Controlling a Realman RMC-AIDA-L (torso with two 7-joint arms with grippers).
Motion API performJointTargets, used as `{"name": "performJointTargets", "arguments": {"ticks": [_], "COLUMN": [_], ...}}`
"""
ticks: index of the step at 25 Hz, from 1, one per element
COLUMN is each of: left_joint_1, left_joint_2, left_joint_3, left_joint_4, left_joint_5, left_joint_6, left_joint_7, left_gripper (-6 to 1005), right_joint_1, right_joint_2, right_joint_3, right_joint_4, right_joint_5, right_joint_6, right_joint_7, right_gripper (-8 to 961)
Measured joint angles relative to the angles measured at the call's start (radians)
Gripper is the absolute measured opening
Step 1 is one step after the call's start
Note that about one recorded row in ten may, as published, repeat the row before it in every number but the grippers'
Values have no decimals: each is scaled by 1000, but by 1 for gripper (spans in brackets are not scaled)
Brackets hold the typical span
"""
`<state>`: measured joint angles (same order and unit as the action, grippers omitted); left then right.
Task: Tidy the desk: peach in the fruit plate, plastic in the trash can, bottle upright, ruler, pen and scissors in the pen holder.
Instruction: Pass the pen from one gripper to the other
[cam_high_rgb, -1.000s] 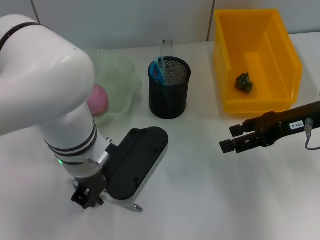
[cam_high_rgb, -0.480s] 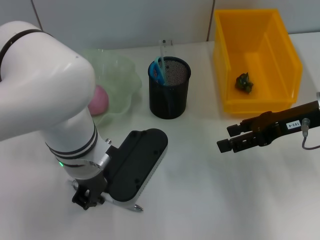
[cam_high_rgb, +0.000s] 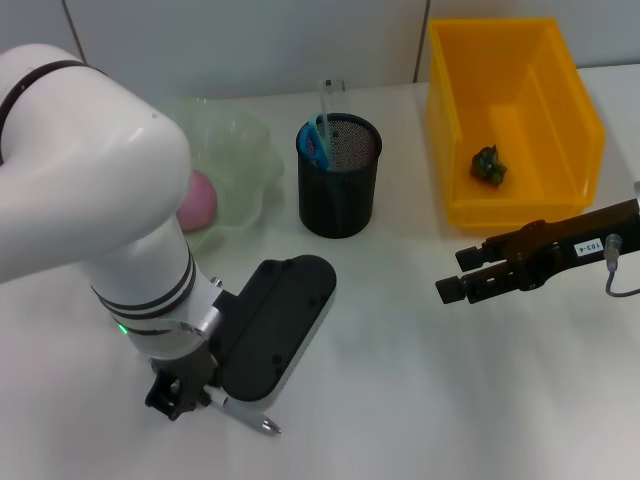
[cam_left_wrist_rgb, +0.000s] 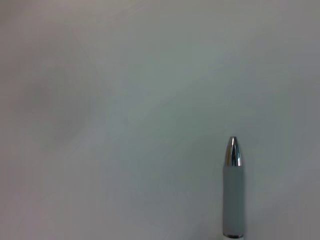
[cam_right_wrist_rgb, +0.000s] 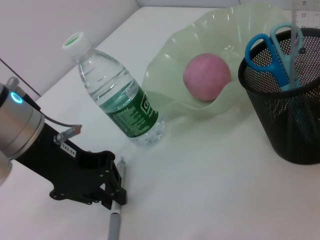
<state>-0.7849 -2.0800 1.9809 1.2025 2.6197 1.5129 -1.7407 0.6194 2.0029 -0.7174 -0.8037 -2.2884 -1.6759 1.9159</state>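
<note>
Fingers of the left gripper (cam_high_rgb: 178, 397) clamp the pen (cam_high_rgb: 247, 417) low over the table (cam_high_rgb: 400, 380), its silver tip pointing out past them. Just beyond stands the upright bottle (cam_right_wrist_rgb: 117, 101), then the green fruit plate (cam_high_rgb: 240, 175) holding the peach (cam_high_rgb: 195, 198), and the black pen holder (cam_high_rgb: 339, 175) with the scissors (cam_high_rgb: 314, 138) and ruler (cam_high_rgb: 327, 100) in it. Plastic (cam_high_rgb: 488, 165) lies in the yellow bin (cam_high_rgb: 530, 215). The right gripper (cam_high_rgb: 452, 276) hovers near that bin with fingers parted, holding nothing.
</note>
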Motion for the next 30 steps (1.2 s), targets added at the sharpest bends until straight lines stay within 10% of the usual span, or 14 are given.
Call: {"name": "performJointTargets", "arguments": {"ticks": [15, 30], "left_joint_1": [-10, -40], "left_joint_2": [0, 0], "left_joint_3": [-142, -83], "left_joint_4": [133, 226], "left_joint_5": [-72, 1], "left_joint_6": [138, 213], "left_joint_7": [-130, -303], "left_gripper": [132, 133], "right_joint_1": [2, 13], "right_joint_2": [0, 3], "right_joint_3": [0, -11], "right_joint_4": [0, 10], "right_joint_5": [-24, -25], "right_joint_6": [-10, -14], "right_joint_7": [-61, -93], "right_gripper": [838, 838]}}
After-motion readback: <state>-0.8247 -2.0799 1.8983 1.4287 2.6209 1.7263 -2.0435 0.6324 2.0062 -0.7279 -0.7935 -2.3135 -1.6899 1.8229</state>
